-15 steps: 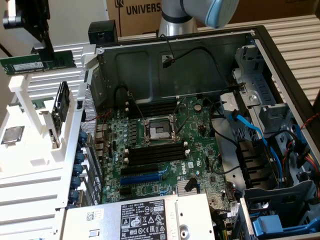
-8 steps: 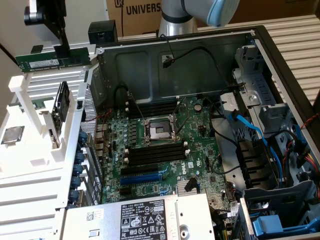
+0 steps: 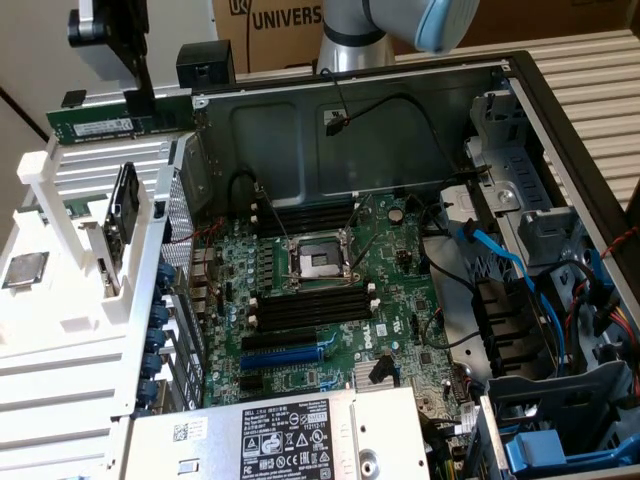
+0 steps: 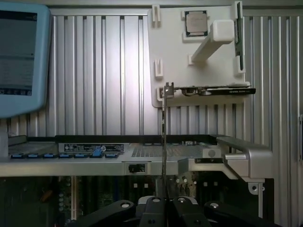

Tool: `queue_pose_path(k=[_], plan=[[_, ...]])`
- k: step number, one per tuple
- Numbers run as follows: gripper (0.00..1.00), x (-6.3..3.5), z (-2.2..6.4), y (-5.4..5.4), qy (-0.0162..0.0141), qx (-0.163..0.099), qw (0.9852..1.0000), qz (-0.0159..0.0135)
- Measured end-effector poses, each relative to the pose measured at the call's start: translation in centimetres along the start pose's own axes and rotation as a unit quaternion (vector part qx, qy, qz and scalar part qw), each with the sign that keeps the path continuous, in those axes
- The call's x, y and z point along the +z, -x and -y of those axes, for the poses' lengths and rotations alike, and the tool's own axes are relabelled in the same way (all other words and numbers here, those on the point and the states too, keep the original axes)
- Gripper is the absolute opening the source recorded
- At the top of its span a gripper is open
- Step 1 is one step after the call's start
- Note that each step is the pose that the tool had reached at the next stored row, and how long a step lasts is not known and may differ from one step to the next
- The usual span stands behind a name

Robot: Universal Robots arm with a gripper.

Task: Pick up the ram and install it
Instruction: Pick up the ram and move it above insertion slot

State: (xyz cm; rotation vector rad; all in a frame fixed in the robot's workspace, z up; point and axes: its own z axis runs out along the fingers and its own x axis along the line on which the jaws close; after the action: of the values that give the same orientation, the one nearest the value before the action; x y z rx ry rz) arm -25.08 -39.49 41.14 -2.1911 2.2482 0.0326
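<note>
Since the pincer (image 3: 143, 100) pinches the ram (image 3: 90, 122) near mid-length, it hangs level, probably balanced, high beside the computer case (image 3: 290, 130).

Ram (image 3: 95, 120) over rack (image 3: 70, 340), beside case (image 3: 300, 130)

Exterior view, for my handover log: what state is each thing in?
gripper: shut on the ram, up in the air outside the case.
ram: held, not installed.
black slots: empty.
computer case: side open, board exposed.
processor: resting on the white holder.
</note>
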Motion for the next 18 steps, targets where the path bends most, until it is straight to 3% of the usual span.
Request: queue_pose_path(k=[18], plan=[[0.12, -0.13, 8.21, 0.2, 0.0, 0.0, 1.0, -0.002]])
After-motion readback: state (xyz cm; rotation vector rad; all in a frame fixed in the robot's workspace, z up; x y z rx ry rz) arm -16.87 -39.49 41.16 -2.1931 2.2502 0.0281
